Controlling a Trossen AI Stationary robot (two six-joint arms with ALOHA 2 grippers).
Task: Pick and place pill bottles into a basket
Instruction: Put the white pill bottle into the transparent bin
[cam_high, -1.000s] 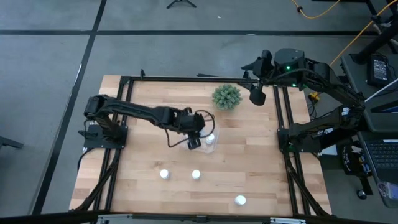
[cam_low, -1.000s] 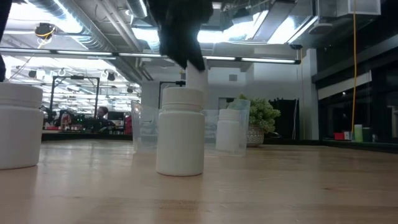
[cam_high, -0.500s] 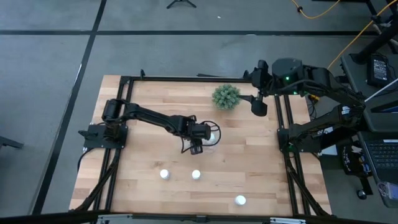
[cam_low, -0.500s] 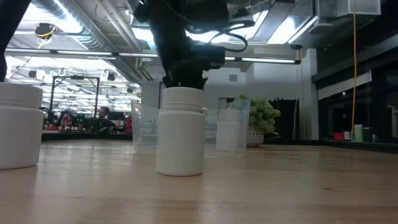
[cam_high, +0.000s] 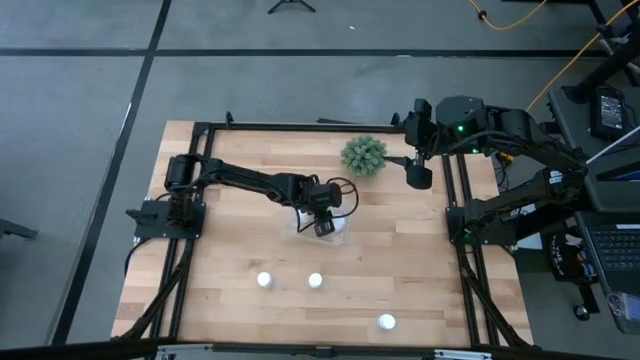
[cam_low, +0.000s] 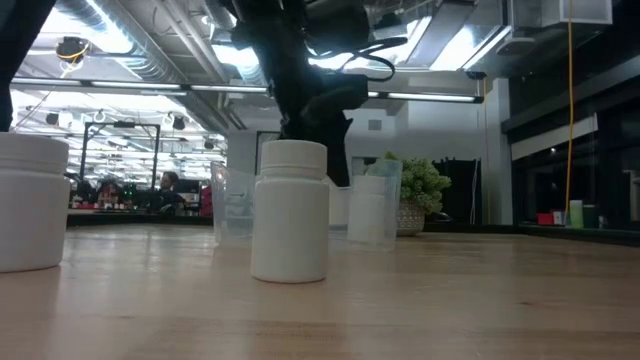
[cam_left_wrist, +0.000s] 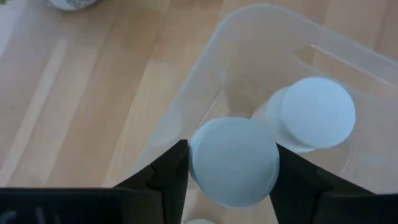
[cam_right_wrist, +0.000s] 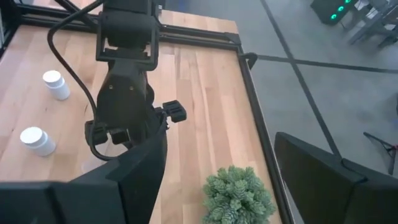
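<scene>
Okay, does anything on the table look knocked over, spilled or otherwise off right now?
Nothing stands out. The left gripper holds a pill bottle over the clear basket, beside two bottles already inside. The three loose bottles stand upright on the table, and the plant looks undisturbed.

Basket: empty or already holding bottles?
Not empty. The left wrist view shows two capped pill bottles standing inside the clear basket, while the left gripper holds a third bottle above them.
</scene>
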